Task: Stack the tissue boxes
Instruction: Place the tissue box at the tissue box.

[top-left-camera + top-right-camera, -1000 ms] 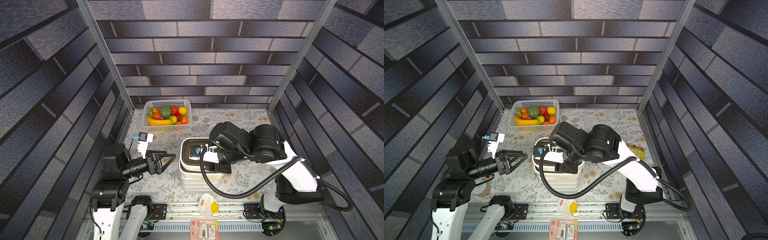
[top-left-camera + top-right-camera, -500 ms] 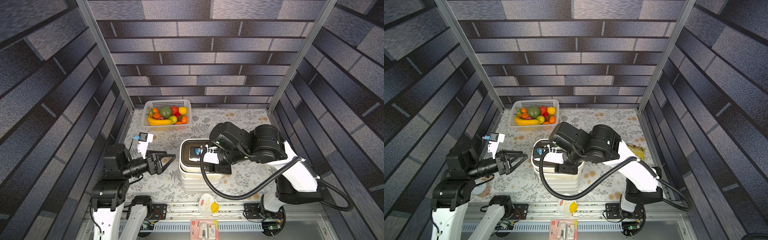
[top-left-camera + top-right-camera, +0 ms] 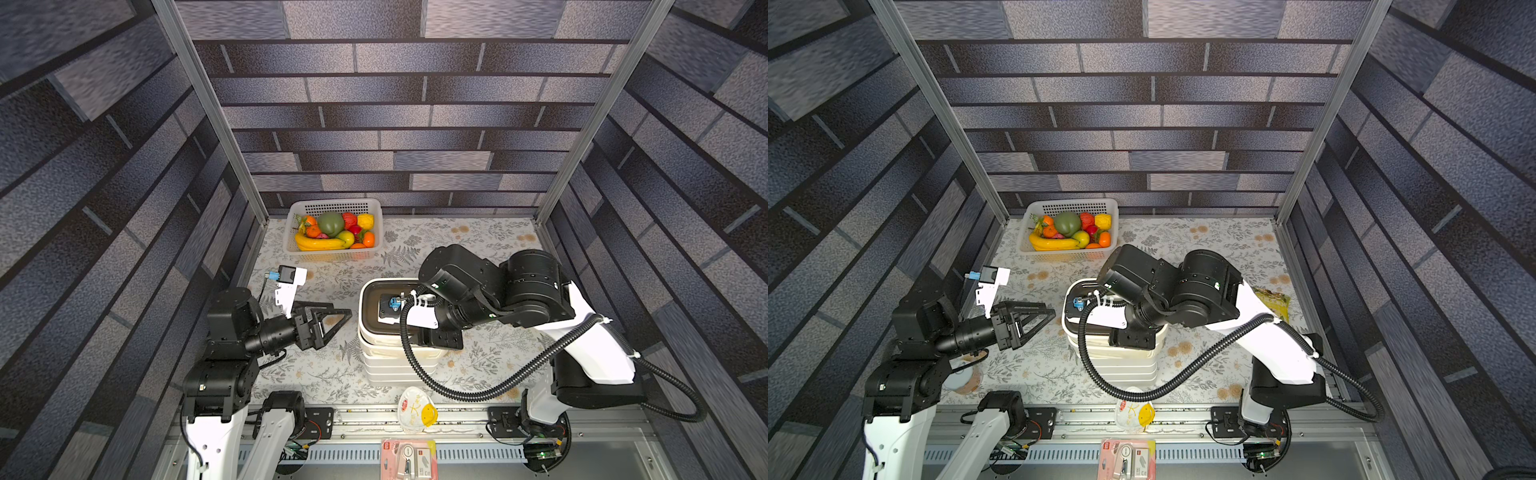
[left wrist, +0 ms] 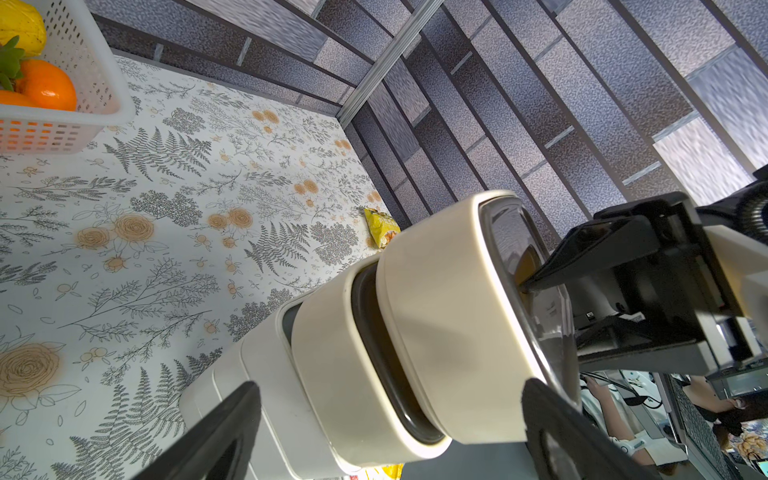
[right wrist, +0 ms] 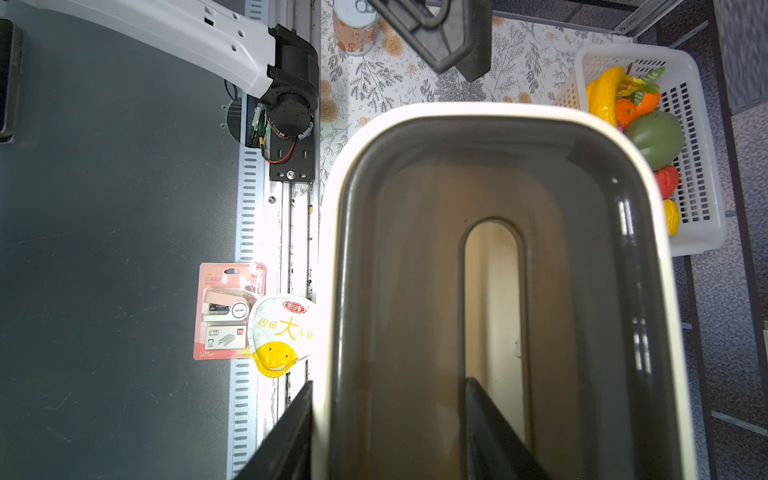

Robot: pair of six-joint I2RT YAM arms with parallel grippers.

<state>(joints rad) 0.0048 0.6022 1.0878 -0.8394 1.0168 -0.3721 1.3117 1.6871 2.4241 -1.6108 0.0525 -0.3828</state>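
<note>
Trouble ahead — right fingers (image 5: 286, 440) pinch the top tissue box (image 5: 415, 270), left fingers (image 4: 232, 411) gape empty; a snagged release could topple the stack (image 3: 399, 365).

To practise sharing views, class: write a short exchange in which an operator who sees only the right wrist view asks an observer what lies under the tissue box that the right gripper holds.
Operator: A dark lid fills my view. What is this box resting on?
Observer: The top box rests on a second cream box that also has a dark lid.
Operator: And under that one?
Observer: White boxes, stacked down to the table.
</note>
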